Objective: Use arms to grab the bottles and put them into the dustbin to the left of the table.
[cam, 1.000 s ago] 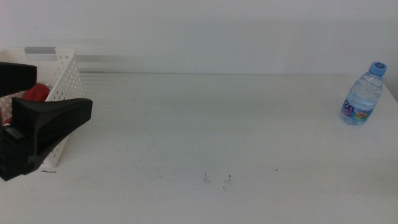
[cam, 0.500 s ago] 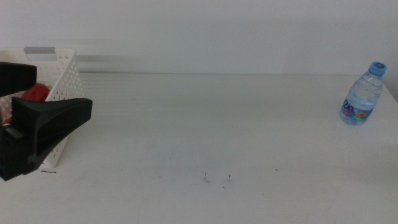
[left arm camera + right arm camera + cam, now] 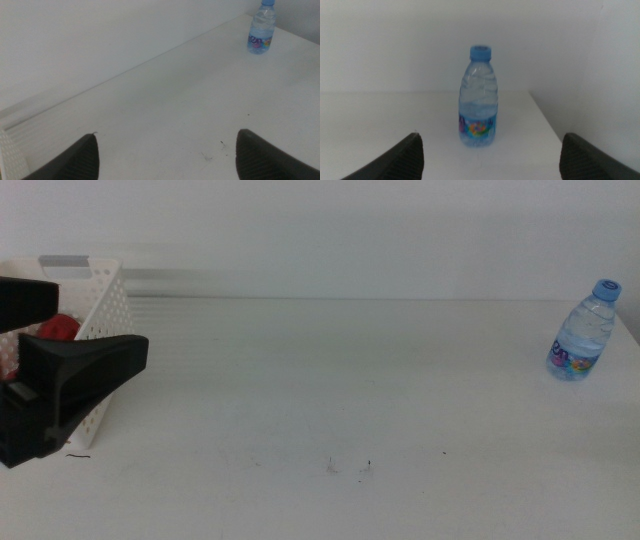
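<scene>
Across the wide white counter [image 3: 330,380] almost nothing remains: its middle is bare but for a few dark specks near the front. At its far left edge stands the white perforated dustbin [image 3: 100,315], a grey strip on its rim, and something red shows inside it, likely the soda can, though it is mostly hidden. Just in front of the dustbin hangs the left pincer [image 3: 75,335], its two dark jaws spread wide with nothing between them; the left wrist view confirms the released state, with open counter between the jaw tips. The right pincer [image 3: 490,155] is out of the middle view, but its own camera shows both jaws parted wide and aimed squarely at the small clear water bottle [image 3: 479,97]. That bottle stands upright with its blue cap on, near the far right corner of the counter [image 3: 582,332], well apart from the dustbin.

The step in hand appears to be the approach to this bottle. The next move likely calls for the right pincer to advance until the jaws flank the bottle's body, then close gently on it, since thin plastic may flex or tip.
</scene>
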### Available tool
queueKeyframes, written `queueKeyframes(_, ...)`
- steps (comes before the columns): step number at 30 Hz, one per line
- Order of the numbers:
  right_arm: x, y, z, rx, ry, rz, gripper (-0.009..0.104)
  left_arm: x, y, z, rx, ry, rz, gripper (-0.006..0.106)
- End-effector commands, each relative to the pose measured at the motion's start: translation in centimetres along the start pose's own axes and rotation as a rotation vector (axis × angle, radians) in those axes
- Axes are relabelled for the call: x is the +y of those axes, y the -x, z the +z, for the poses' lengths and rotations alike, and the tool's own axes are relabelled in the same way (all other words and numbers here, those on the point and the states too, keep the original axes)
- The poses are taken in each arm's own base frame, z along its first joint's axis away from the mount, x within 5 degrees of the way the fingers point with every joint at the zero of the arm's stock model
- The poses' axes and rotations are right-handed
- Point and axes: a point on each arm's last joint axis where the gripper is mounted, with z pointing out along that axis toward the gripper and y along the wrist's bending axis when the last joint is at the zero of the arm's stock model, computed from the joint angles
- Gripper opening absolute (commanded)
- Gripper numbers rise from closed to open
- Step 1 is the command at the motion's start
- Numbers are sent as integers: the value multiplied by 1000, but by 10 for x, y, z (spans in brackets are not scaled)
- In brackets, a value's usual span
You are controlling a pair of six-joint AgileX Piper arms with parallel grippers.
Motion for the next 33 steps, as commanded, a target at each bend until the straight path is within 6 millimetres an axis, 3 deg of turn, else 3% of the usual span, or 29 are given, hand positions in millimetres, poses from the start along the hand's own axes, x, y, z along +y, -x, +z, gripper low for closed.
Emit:
queueKeyframes(1,-1,1,3,-34,-16,23,92,0,0,0,-15,4,-1,94)
queueKeyframes(12,3,-14,17,44,11,50,92,0,0,0,-17,5,-3,94)
queueKeyframes(23,11,-5,74,63,45,-25,92,0,1,0,-24,8,-1,94)
queueKeyframes(33,15,-17,121,118,36,-58,92,0,1,0,-24,8,-1,94)
